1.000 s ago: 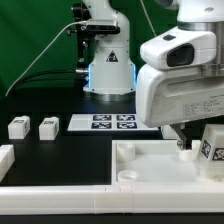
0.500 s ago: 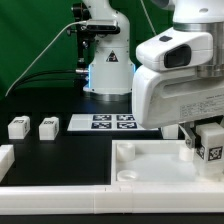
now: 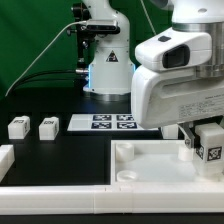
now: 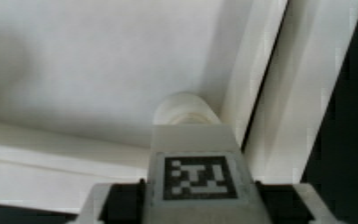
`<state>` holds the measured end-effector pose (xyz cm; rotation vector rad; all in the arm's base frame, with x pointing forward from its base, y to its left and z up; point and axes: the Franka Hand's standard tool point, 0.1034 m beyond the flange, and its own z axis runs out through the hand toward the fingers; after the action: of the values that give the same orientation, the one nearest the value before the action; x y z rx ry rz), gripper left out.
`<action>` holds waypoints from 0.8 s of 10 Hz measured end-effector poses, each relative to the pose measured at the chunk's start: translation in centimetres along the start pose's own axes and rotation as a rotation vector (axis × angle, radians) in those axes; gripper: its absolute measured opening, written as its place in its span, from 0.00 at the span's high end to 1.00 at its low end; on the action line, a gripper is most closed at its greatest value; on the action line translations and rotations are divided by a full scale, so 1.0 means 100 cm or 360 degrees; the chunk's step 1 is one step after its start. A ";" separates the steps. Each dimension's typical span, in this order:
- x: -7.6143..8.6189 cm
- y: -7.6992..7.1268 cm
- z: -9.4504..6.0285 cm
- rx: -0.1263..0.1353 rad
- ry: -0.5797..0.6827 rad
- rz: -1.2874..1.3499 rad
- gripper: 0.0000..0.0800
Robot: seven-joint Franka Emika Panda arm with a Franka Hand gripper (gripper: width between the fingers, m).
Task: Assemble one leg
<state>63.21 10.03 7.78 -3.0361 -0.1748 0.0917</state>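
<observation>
1. At the exterior view's left edge a white part [image 3: 5, 156] is cut off by the frame. What it is cannot be told.
2. Just to its right, the first spare leg [image 3: 17, 127] and the second spare leg [image 3: 47, 127] are set side by side on the dark surface [image 3: 70, 150]. They are near each other but apart. Their tags are too small to be read.
3. Further right the marker board [image 3: 108, 122] is laid flat in front of the arm base [image 3: 108, 70]. Its right end is hidden behind the arm's white housing [image 3: 175, 90].
4. The lower right is filled by the tray-like piece [image 3: 150, 165]. Its right end is cut off by the frame, and part of its floor is covered by the claw.
5. At the exterior view's right the claw [image 3: 205, 143] is held over the tray-like piece and is pinching the leg [image 3: 212, 150]. One finger [image 3: 187, 148] is seen beside the leg; the other is lost at the frame's edge.
6. In the wrist view the leg [image 4: 195, 165] is seen gripped between grey fingers [image 4: 119, 203] of the claw [image 4: 197, 200], with its tag facing the camera. Its rounded far end is pointed into the tray-like piece [image 4: 87, 80], close beside the raised rim.
7. Whether the leg touches the tray floor cannot be told from either view.
</observation>
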 end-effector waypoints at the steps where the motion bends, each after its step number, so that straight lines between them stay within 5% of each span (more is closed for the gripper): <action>1: 0.000 -0.001 0.000 0.0001 0.0001 0.0172 0.64; 8: 0.000 -0.012 0.001 0.0026 -0.0007 0.1374 0.63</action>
<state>63.09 11.24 7.80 -2.8456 1.1182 0.1553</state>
